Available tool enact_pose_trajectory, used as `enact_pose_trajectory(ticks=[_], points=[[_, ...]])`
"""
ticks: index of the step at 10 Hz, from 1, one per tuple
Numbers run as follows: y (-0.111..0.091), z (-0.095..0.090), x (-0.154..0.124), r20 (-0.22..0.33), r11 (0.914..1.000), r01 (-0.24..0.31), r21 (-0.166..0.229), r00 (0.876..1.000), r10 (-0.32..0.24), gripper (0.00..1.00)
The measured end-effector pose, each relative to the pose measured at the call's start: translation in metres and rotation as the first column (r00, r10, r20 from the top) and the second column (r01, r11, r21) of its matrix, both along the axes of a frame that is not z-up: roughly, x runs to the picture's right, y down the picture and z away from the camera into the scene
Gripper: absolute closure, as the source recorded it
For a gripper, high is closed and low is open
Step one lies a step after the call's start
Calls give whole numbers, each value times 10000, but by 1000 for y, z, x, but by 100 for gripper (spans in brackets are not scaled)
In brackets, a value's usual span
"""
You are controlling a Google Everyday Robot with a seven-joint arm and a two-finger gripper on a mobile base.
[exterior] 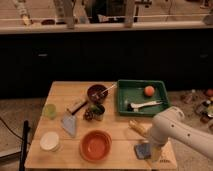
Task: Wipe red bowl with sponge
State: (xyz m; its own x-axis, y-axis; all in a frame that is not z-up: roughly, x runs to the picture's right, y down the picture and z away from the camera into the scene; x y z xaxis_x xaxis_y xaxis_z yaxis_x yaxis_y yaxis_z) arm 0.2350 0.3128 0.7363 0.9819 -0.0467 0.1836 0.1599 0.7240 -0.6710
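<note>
The red bowl sits on the wooden table near its front edge, empty. A blue-grey sponge lies on the table to the right of the bowl, near the front right corner. My gripper is at the end of the white arm that reaches in from the right; it is down at the sponge, right over its right side. The arm hides the fingers.
A green tray at the back right holds an orange ball and a brush. Also on the table: a dark bowl with a utensil, a small pot, a green cup, a white cup, a grey cloth, a yellow object.
</note>
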Motion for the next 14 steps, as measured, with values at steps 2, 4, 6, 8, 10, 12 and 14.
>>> enact_pose_trajectory(ticks=[2, 4, 6, 8, 10, 12, 14], points=[[6, -2, 0, 238, 10000, -14, 2, 9997, 14, 20], [11, -2, -2, 502, 10000, 22, -27, 9987, -21, 20], [15, -1, -4, 646, 10000, 25, 14, 9979, -26, 20], [22, 0, -3, 671, 9999, 21, 154, 9977, -31, 20], [27, 4, -6, 708, 9996, 86, 260, 9974, -104, 27], [30, 6, -6, 753, 9994, 48, 329, 9971, -72, 47], [33, 8, -8, 870, 9994, 46, 347, 9962, -76, 68]])
